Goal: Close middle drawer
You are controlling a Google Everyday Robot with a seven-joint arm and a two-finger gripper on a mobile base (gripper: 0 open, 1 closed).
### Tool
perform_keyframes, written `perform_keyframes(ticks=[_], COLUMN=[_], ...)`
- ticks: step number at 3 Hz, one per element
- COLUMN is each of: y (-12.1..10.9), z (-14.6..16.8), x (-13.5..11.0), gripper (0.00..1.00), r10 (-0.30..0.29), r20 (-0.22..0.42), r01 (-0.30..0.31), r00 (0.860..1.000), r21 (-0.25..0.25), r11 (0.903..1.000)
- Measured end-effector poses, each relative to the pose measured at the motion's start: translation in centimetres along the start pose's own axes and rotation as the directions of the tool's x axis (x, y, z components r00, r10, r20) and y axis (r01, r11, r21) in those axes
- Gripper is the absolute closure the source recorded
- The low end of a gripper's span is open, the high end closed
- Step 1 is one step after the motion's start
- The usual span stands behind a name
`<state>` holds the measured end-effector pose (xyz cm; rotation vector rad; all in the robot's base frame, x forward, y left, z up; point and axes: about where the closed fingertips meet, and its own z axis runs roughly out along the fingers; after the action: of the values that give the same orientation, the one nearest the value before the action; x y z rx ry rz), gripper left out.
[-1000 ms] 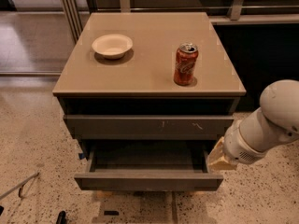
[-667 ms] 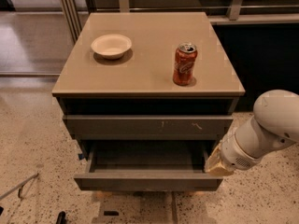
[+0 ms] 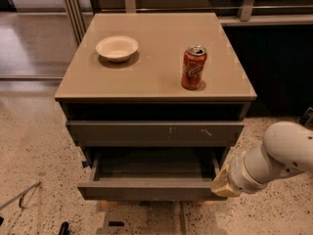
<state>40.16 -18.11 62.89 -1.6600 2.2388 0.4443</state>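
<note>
Gripper (image 3: 223, 183): the tan tip of the white arm, low on the right of the camera view. Whether it is clenched or released cannot be told here.
At the gripper: the right front corner of the middle drawer (image 3: 146, 190). It looks touching or just beside, and which cannot be told.
Middle drawer, place: it runs leftward from the gripper, pulled well out of the cabinet, its interior facing up.
Middle drawer, look: wide, shallow, dark grey, with a plain front and no handle. The inside appears bare and shadowed.
Step in hand: likely setting contact on the front before pushing it in.
Doing it well: the push should go straight back along the slides. Pressure at one corner alone could skew the drawer and jam it, so contact nearer the middle of the front would probably serve better.
Above the gripper: the scuffed upper drawer front (image 3: 154, 131), sitting further in.
Further up and away: a red can (image 3: 194, 67) and a pale bowl (image 3: 117, 48) on the cabinet top (image 3: 156, 84).
</note>
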Motion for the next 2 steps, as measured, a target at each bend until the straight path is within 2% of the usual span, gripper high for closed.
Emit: perform_keyframes(ticks=[1,2], y=[-0.7,-0.5], z=[7.5,14.6], x=[3.3,6.5], gripper=[1.00,1.00], r10=[-0.010,0.015], r20=[0.095,0.126], r01=[0.011,-0.005], r00=[0.995,0.992], r21=[-0.011,-0.081], r11=[0.9999,0.9967])
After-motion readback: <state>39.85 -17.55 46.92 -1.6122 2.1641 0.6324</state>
